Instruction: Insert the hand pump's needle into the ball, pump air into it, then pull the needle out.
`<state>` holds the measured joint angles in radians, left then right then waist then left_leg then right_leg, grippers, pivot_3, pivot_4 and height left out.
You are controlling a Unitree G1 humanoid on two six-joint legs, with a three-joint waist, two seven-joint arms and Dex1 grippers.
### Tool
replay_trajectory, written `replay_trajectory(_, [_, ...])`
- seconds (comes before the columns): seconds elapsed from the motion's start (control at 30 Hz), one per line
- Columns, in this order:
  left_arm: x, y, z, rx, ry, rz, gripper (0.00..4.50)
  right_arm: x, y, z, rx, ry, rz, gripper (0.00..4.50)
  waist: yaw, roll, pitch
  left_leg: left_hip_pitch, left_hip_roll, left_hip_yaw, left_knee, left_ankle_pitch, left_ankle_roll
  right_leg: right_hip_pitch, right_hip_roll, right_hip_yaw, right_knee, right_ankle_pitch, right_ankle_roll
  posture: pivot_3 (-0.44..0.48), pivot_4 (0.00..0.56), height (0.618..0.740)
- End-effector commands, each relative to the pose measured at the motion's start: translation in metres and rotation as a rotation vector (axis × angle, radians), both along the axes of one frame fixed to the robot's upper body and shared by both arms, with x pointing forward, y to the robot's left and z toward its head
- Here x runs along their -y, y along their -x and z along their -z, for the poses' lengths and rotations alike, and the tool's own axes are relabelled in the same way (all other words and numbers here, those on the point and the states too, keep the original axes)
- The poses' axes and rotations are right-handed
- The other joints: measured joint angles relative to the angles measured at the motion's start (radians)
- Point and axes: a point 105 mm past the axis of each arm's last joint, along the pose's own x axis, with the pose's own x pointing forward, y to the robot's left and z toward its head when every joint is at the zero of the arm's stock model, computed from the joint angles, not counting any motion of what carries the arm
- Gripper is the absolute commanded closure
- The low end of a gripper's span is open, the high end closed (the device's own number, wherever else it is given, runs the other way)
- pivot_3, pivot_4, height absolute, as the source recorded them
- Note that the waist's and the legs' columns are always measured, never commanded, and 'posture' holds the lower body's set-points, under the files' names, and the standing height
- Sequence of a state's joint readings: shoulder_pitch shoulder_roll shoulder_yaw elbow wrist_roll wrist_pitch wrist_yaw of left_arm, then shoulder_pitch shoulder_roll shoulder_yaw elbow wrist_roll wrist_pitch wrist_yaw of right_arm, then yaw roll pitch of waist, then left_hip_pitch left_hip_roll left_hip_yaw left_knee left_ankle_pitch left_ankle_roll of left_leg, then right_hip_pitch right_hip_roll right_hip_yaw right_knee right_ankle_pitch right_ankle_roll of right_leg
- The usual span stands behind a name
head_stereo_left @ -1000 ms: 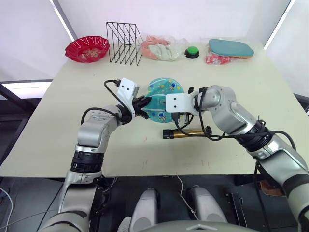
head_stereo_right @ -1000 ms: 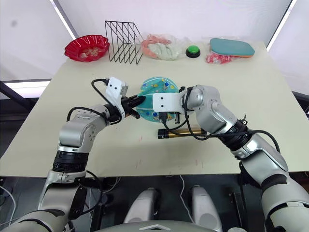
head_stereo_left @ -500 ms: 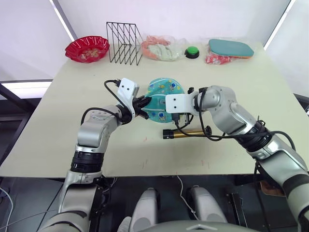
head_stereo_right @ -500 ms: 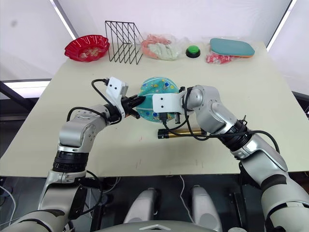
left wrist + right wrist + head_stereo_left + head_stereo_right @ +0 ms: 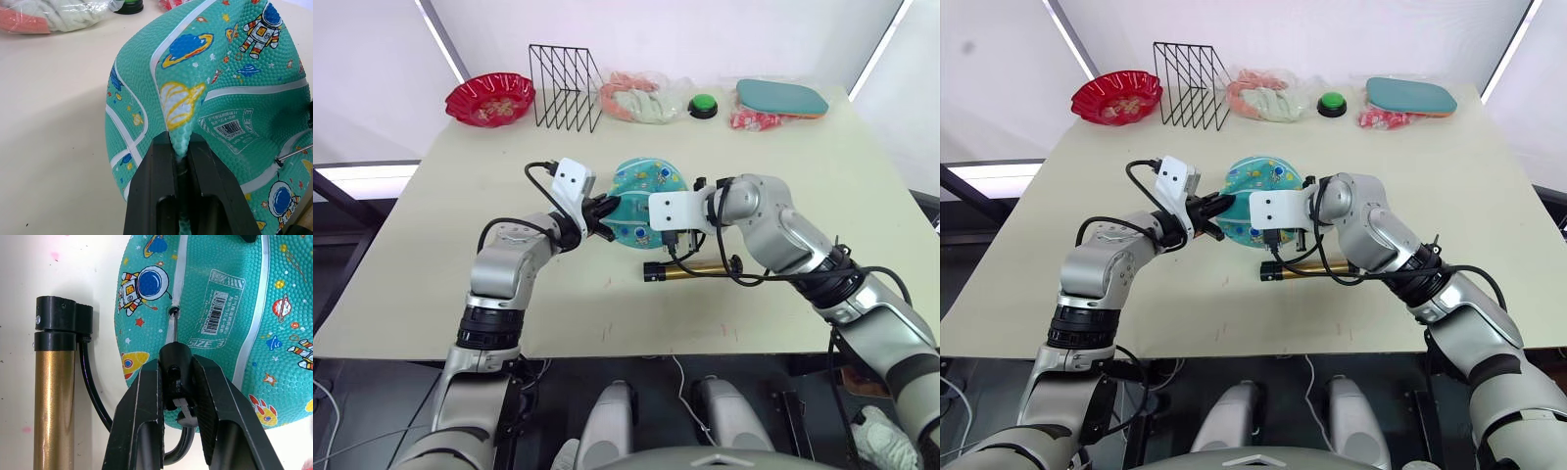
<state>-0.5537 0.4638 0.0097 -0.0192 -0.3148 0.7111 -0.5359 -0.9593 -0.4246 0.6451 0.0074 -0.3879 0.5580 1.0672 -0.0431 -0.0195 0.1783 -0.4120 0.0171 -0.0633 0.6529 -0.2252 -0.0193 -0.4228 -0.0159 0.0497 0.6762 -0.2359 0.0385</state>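
Pale beige counter [image 5: 440,245] fills the head views, with a red bowl [image 5: 490,98], a black wire rack [image 5: 565,86], a bagged bundle [image 5: 636,96], a green button [image 5: 703,105] and a flat teal pad [image 5: 781,97] lined along its far edge.

At mid-counter sits the teal ball [image 5: 644,201], between the two arms. It looks underinflated: soft, pebbled rubber that folds readily, so it probably weighs little and gives under any push. The left claw [image 5: 181,149] is clamped on a pinched ridge of its skin, a sensible hold, since a slack ball offers no firm round side to grip.

Just in front of the ball lies the hand pump [image 5: 690,270], a bronze cylinder flat on the counter, likely stiff and heavier than the rest; its thin black hose [image 5: 95,396] curls up to the fitting. The right claw [image 5: 177,382] is closed on that black fitting, the right place to hold, because the needle [image 5: 172,328] itself is thin and would likely bend under side load.

The right wrist view reveals what the head views cannot resolve: the needle tip meets the valve hole [image 5: 173,311] beside the barcode sticker [image 5: 217,301], though how deep it sits is unclear. The left wrist view alone shows the pinched fold between the fingers [image 5: 157,161].
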Motion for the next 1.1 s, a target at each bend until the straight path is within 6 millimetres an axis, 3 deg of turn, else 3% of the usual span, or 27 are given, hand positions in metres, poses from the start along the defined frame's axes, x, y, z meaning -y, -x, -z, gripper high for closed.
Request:
replay_trajectory(0.03, [0.0049, 0.0017, -0.0091, 0.038, 0.009, 0.023, 4.50, -0.0024, 0.0061, 0.0092, -0.036, 0.011, -0.023, 4.19, 0.000, 0.000, 0.000, 0.000, 0.000, 0.000, 0.000, 0.000, 0.000, 0.000, 0.000, 0.000, 0.000, 0.000, 0.000, 0.000, 0.150, 0.740])
replay_trajectory(0.9, [0.0076, 0.0027, -0.0090, 0.040, 0.010, 0.028, 4.50, -0.0090, 0.0094, 0.0129, -0.037, 0.035, -0.051, 4.19, 0.000, 0.000, 0.000, 0.000, 0.000, 0.000, 0.000, 0.000, 0.000, 0.000, 0.000, 0.000, 0.000, 0.000, 0.000, 0.000, 0.150, 0.740])
replay_trajectory(1.1, [0.0100, 0.0031, -0.0070, 0.041, -0.001, 0.037, 4.50, -0.0107, 0.0023, 0.0093, -0.030, 0.101, -0.049, 4.19, -0.001, 0.000, 0.000, 0.001, 0.000, 0.000, 0.000, 0.000, 0.000, 0.000, 0.000, 0.000, 0.000, 0.000, 0.000, 0.000, 0.150, 0.740])
